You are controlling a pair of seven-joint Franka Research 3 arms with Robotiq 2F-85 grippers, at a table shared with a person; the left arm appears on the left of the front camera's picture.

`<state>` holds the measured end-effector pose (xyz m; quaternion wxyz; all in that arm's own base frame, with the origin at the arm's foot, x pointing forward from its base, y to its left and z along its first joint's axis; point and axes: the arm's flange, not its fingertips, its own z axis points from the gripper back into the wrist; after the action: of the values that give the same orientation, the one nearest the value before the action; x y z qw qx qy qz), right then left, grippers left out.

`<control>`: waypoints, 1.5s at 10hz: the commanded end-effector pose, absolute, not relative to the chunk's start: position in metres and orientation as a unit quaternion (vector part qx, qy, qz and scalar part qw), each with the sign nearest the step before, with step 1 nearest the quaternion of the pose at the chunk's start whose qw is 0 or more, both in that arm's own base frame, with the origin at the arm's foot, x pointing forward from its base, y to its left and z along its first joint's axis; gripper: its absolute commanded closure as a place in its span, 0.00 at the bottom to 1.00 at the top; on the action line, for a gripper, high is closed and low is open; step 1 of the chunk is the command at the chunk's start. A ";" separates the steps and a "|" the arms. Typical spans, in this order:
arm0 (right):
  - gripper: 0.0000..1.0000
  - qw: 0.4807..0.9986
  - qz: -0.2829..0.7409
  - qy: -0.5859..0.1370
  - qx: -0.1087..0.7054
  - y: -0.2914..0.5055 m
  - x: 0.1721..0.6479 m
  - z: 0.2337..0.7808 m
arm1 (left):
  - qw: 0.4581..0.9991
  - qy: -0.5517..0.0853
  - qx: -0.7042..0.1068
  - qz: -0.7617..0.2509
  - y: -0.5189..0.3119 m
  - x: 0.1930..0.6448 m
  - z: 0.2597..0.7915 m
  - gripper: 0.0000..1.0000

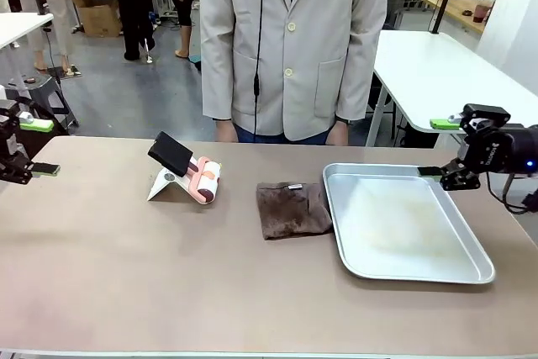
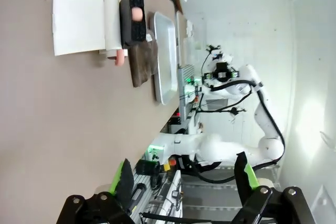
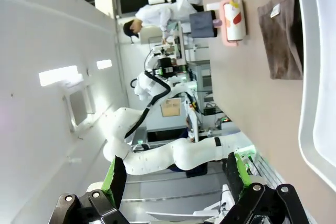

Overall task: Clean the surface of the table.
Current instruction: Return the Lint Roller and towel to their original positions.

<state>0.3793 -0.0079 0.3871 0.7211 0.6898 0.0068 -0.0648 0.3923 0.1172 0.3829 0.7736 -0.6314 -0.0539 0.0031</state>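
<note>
Both claws, left (image 2: pixel 184 182) and right (image 3: pixel 176 179), gape empty; brown cloth (image 1: pixel 290 209) slips under tray (image 1: pixel 403 220).

Grey floor (image 1: pixel 118 90), white-topped tables (image 1: pixel 437 69), cardboard box (image 1: pixel 99 16)

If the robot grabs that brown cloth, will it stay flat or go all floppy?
Probably floppy: the brown cloth lies soft and rumpled on the table, so it would likely droop from a pinch. Its fuzzy surface looks easy to grip, not slippery. One edge sits against the metal tray, so pushing it might bunch it up there.
</note>
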 end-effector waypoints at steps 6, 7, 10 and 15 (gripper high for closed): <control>0.00 0.721 -0.065 0.007 0.690 -0.008 0.379 0.387 | 0.774 -0.054 -0.631 0.003 0.117 0.392 0.383 0.00; 0.00 0.721 -0.065 0.007 0.690 -0.008 0.379 0.387 | 0.774 -0.054 -0.631 0.003 0.117 0.392 0.383 0.00; 0.00 0.721 -0.065 0.007 0.690 -0.008 0.379 0.387 | 0.774 -0.054 -0.631 0.003 0.117 0.392 0.383 0.00; 0.00 0.721 -0.065 0.007 0.690 -0.008 0.379 0.387 | 0.774 -0.054 -0.631 0.003 0.117 0.392 0.383 0.00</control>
<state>0.3806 -0.0086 0.3825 0.7209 0.6897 0.0066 -0.0671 0.3963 0.1187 0.3815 0.7699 -0.6359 -0.0534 0.0054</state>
